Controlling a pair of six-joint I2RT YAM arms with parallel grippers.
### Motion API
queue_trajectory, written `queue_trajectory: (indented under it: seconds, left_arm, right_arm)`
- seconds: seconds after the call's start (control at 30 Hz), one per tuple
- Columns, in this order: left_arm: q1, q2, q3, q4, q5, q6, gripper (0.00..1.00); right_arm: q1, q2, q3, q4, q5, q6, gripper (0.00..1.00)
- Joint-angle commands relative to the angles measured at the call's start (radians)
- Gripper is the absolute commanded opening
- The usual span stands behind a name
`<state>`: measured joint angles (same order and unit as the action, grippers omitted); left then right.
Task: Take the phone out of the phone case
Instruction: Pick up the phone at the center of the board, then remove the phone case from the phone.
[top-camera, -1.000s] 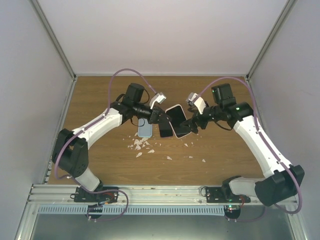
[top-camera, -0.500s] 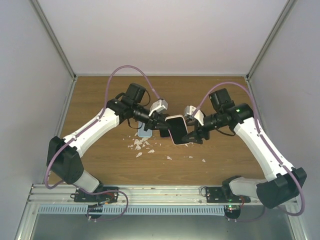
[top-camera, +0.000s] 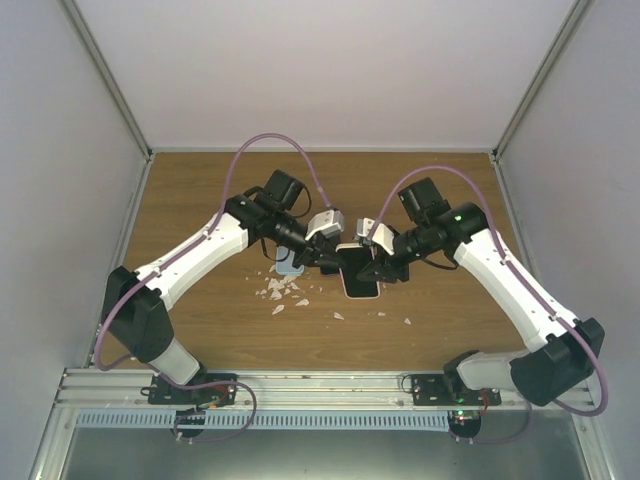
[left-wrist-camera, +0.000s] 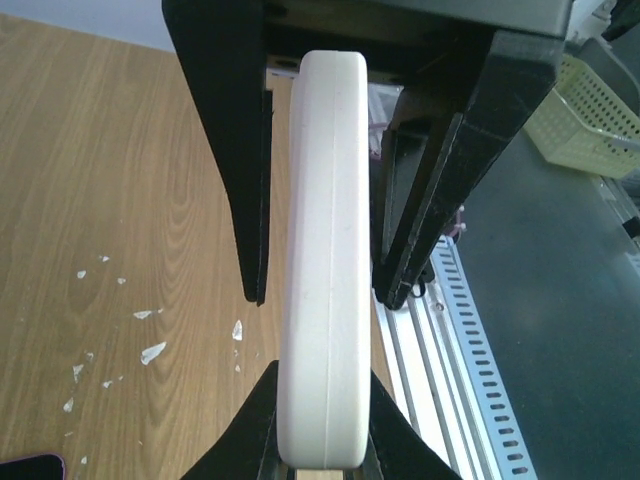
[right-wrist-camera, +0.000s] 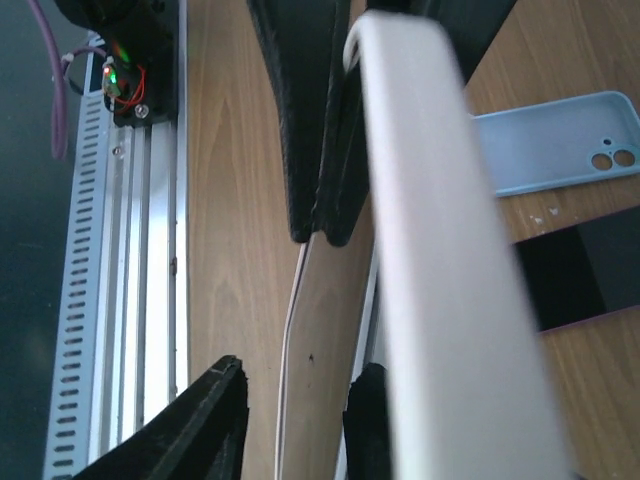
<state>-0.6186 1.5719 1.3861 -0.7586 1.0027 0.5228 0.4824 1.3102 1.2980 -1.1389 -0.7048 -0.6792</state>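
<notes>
A phone with a dark screen (top-camera: 358, 266) sits in a white phone case (left-wrist-camera: 325, 250) and hangs above the table's middle. My left gripper (top-camera: 330, 262) is shut on the case's left end; in its wrist view the black fingers (left-wrist-camera: 262, 410) pinch the case's white edge. My right gripper (top-camera: 378, 268) comes in from the other end. Its fingers (left-wrist-camera: 235, 150) straddle the case, with a gap still showing on one side. In the right wrist view the white case edge (right-wrist-camera: 430, 280) runs past the right gripper (right-wrist-camera: 300, 368), whose jaws stand apart.
An empty light blue case (right-wrist-camera: 560, 140) and a bare black phone (right-wrist-camera: 585, 275) lie on the wood below. White flakes (top-camera: 285, 292) are scattered toward the front. A slotted metal rail (right-wrist-camera: 130, 250) borders the near edge. A yellow basket (left-wrist-camera: 590, 120) stands beyond the table.
Both arms have drawn in toward the centre, and the cased phone has come nearer the front. The right gripper's jaws have narrowed around the case. The left grip is unchanged.
</notes>
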Motion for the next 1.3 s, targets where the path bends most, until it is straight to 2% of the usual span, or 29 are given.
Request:
queue_trajectory:
  seconds: [0.0,0.27,0.33,0.4,0.5,0.57,0.6,0.7,0.8,0.93,1.07,1.27]
  left_arm:
    - [-0.02,0.008,0.042,-0.008,0.009,0.051,0.0]
    - [-0.027,0.027,0.081,-0.037,0.006,0.068,0.0]
    - [-0.027,0.025,0.082,-0.035,0.004,0.063,0.0]
    - [-0.026,0.02,0.078,-0.023,-0.002,0.049,0.1]
    - [-0.01,0.01,0.07,-0.001,-0.003,0.013,0.31]
    - [0.024,-0.005,0.058,0.028,0.034,-0.02,0.39]
    - [0.047,-0.018,0.048,0.051,0.067,-0.037,0.47]
    - [0.114,-0.078,-0.004,0.164,0.136,-0.115,0.55]
    - [0.162,-0.158,-0.064,0.282,0.152,-0.201,0.6]
    - [0.209,-0.219,-0.141,0.412,0.166,-0.3,0.62]
    - [0.216,-0.257,-0.214,0.477,0.15,-0.349,0.61]
    - [0.213,-0.285,-0.278,0.508,0.129,-0.388,0.61]
  right_arm:
    - [0.022,0.01,0.033,-0.004,0.021,0.006,0.4]
    - [0.043,0.017,0.027,0.017,0.014,0.031,0.2]
    - [0.042,0.019,0.031,0.023,0.01,0.038,0.1]
    - [0.043,0.018,0.04,0.031,-0.007,0.051,0.01]
    - [0.04,0.019,0.068,0.044,-0.034,0.078,0.01]
    - [0.031,0.024,0.089,0.056,-0.07,0.094,0.0]
    - [0.02,0.026,0.098,0.062,-0.094,0.102,0.0]
    - [-0.026,0.042,0.123,0.081,-0.188,0.129,0.0]
    - [-0.087,0.056,0.143,0.104,-0.282,0.158,0.01]
    - [-0.138,0.041,0.131,0.203,-0.353,0.206,0.01]
    - [-0.178,0.021,0.116,0.292,-0.417,0.278,0.0]
    - [-0.234,0.016,0.1,0.383,-0.612,0.43,0.0]
